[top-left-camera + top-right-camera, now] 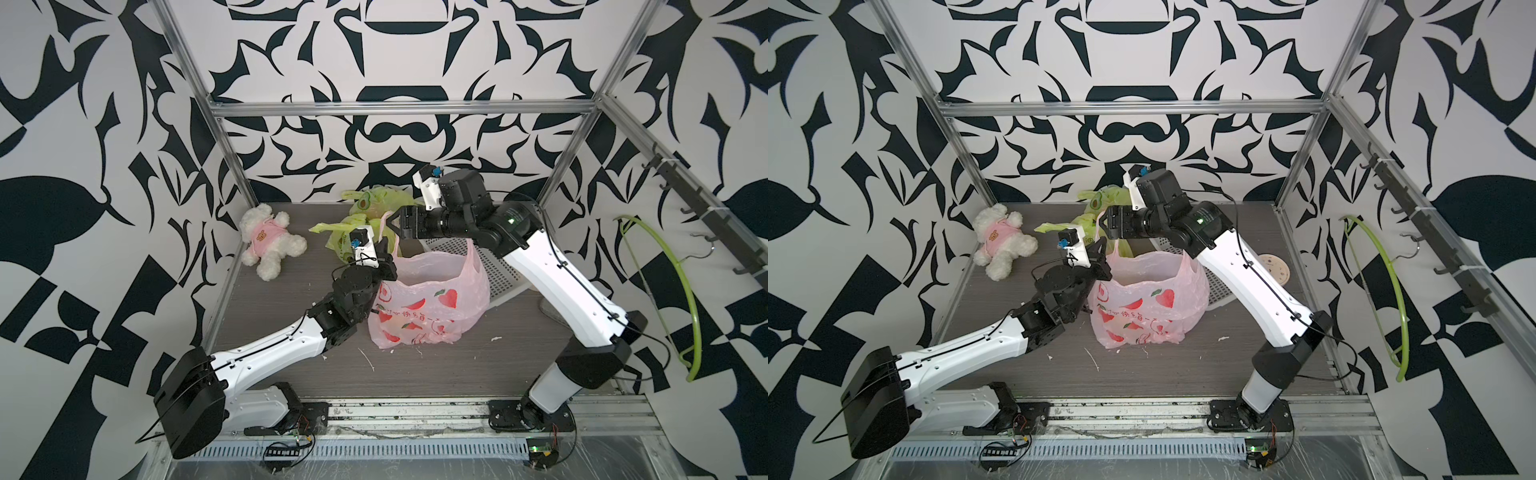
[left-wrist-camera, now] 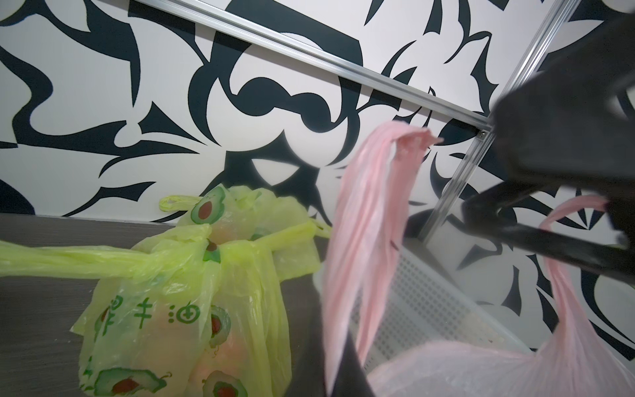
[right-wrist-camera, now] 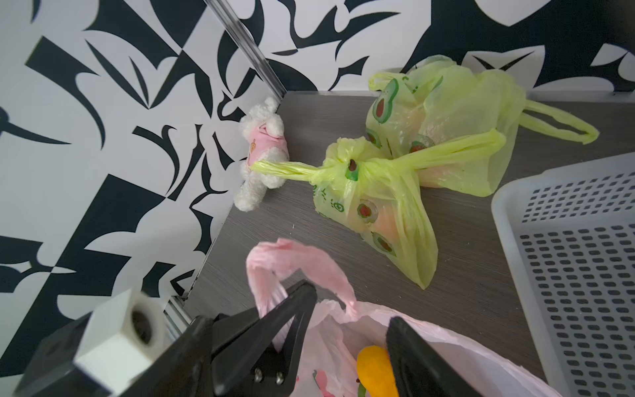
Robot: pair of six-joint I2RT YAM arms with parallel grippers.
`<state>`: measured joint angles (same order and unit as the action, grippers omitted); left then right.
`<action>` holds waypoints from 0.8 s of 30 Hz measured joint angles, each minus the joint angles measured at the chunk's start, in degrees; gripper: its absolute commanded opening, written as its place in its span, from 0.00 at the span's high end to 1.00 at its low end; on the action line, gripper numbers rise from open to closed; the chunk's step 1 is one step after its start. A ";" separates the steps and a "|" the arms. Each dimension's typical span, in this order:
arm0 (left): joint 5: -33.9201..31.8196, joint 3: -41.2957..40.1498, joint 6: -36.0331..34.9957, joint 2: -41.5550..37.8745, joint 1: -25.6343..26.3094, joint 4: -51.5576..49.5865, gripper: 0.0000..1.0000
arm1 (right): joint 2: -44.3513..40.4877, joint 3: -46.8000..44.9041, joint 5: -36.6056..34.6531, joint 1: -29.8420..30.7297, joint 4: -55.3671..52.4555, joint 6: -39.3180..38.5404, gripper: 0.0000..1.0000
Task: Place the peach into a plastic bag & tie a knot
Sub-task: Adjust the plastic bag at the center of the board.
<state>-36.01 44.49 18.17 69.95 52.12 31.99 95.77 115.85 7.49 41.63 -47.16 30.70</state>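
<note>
We see the pink bag (image 1: 432, 303) standing open on the tabletop (image 1: 436, 370), with the peach (image 3: 374, 371) down inside it. The left gripper (image 1: 385, 249) has its jaws closed on a bag handle (image 2: 371, 213), which stands upright. The right gripper (image 1: 392, 228) holds its jaws wide apart just above the bag's rim, with the second handle (image 3: 299, 257) looped around one of them.

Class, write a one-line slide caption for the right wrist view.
Open right gripper at the mouth of the pink bag, peach inside; knotted green bag beyond.
</note>
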 measured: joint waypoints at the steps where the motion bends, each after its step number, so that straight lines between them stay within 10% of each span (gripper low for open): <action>1: 0.00 0.00 -0.02 0.00 0.02 0.00 1.00 | 0.63 0.68 -0.11 0.00 -0.15 0.02 0.19; 16: 0.04 0.00 -0.37 0.13 0.63 0.00 1.00 | 9.25 13.05 -0.46 0.11 -2.67 -1.11 0.28; 24: 0.24 0.00 -0.90 0.31 0.96 -0.04 1.00 | 12.37 15.10 -0.57 0.92 -4.66 -2.12 0.78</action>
<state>-35.77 44.49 17.28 70.26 53.08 31.94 108.14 130.96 6.92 42.54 -51.81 28.58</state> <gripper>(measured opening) 0.039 0.345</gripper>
